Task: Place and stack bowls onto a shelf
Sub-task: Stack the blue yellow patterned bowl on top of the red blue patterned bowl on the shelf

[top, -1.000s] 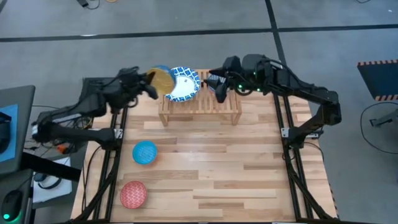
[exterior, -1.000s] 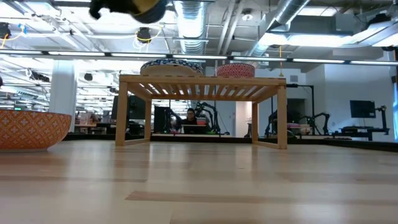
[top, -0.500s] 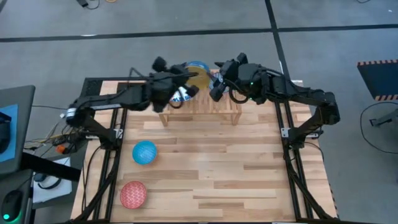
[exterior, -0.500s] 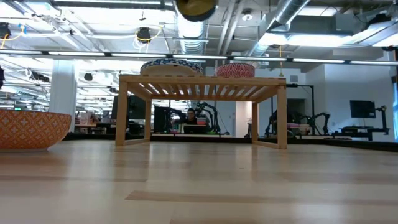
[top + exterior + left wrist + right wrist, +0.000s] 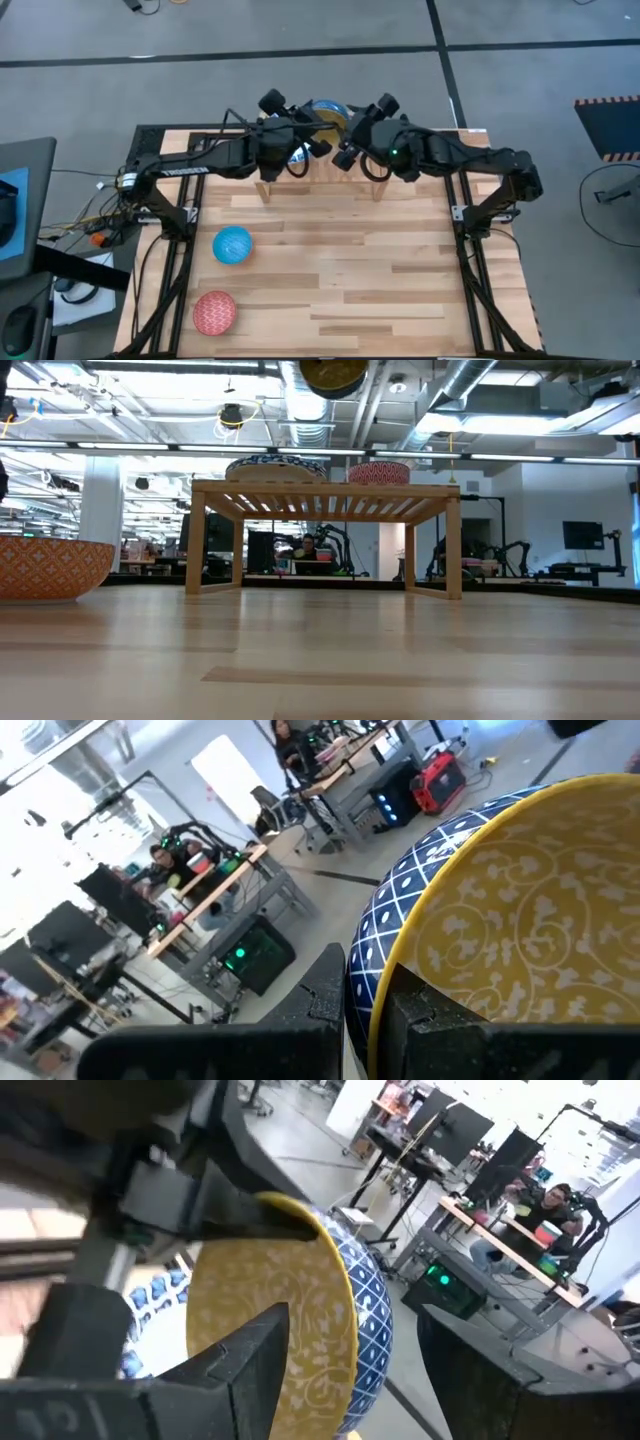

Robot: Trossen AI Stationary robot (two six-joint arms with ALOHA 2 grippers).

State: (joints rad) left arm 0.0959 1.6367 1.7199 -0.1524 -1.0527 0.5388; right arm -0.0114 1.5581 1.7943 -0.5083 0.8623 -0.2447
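Holding the deep yellow bowl with the blue lattice outside point(image 5: 520, 930), your left pincer point(image 5: 300, 148) has its fingers narrowed onto the rim, one inside and one outside, as the left wrist view shows. That bowl point(image 5: 333, 374) hangs high above the low light-wood slatted shelf point(image 5: 325, 492), roughly over its middle, and touches nothing below.

Your right pincer point(image 5: 350, 152) sits just beside it over the right half of the shelf. Its dark fingers point(image 5: 250, 1355) stand well apart and grip nothing; the yellow bowl's rim is close up between them, but they are not closed on it.

On the shelf you already have a stack of wide shallow white bowls with blue patterned rims point(image 5: 276, 466) at the left end, and a small red patterned bowl point(image 5: 378, 471) near the middle-right. How many white bowls are in that stack cannot be read from here.

Still on the wooden plank table point(image 5: 360, 270) are the light blue deep bowl point(image 5: 233, 244) at the left and another red patterned bowl point(image 5: 213, 312) nearer still on the left side. A dark blue bowl is not clearly visible.

By my reckoning you are past halfway: the yellow bowl needs setting down, then the two on the table remain.
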